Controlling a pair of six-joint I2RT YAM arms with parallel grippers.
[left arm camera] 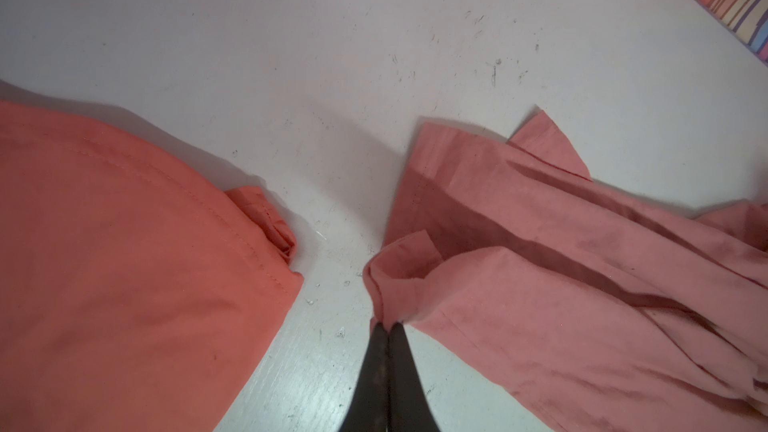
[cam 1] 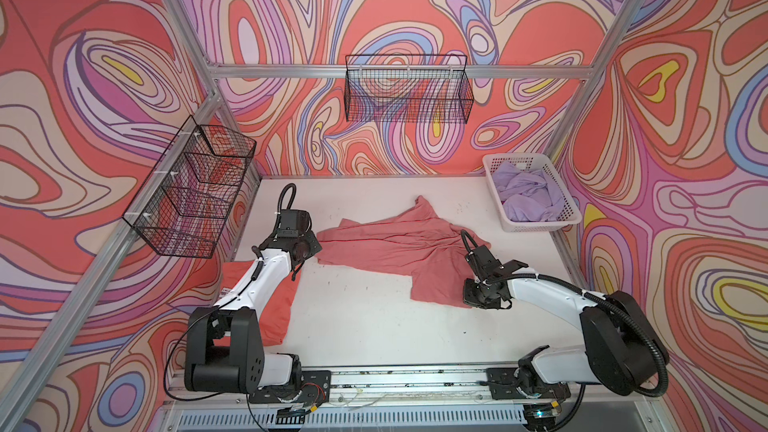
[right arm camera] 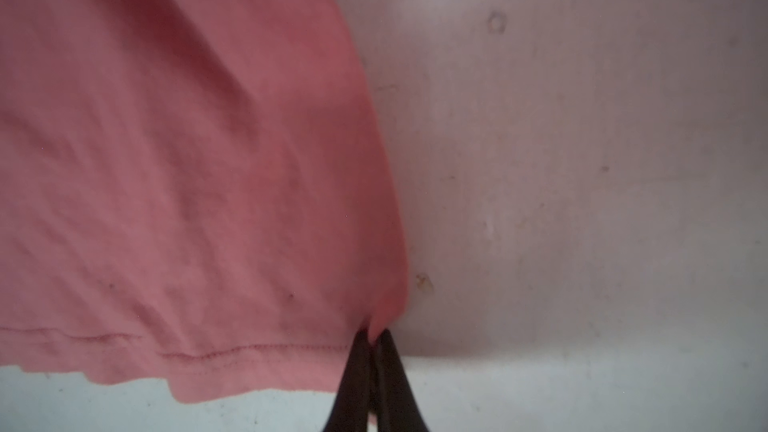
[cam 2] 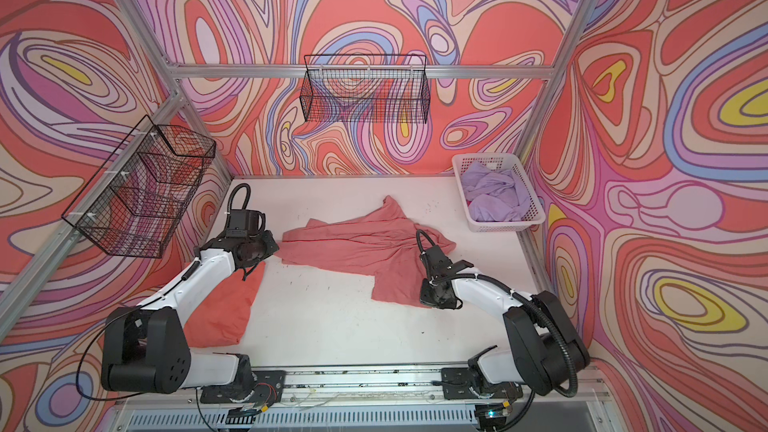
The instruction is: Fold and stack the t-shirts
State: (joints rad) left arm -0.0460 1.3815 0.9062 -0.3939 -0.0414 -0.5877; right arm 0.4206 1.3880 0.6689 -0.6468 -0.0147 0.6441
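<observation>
in both top views the pink shirt [cam 1: 399,243] lies rumpled across the middle of the table [cam 1: 365,326]. its long axis runs from the left-centre of the frame down toward the right, and one peak of cloth points at the back wall. the left gripper [cam 1: 306,248] sits at its left end and the right gripper [cam 1: 478,292] at its lower right corner, but from up there the wrists hide the fingertips. the wrist views settle it: the left gripper [left arm camera: 387,326] is pinched tight on a folded edge of the pink shirt [left arm camera: 561,284], and the right gripper [right arm camera: 374,336] is pinched tight on a corner of it [right arm camera: 166,160]. the left wrist view also shows the coral shirt [left arm camera: 104,263] near the pink one but apart, with bare table [left arm camera: 291,56] between them. in the top views the coral shirt [cam 1: 278,301] lies flat at the lower left, partly under the left arm, its long axis running front to back. only the top views show the lavender shirt [cam 1: 528,197], crumpled in the white basket [cam 1: 536,226] at the table's far right corner.
</observation>
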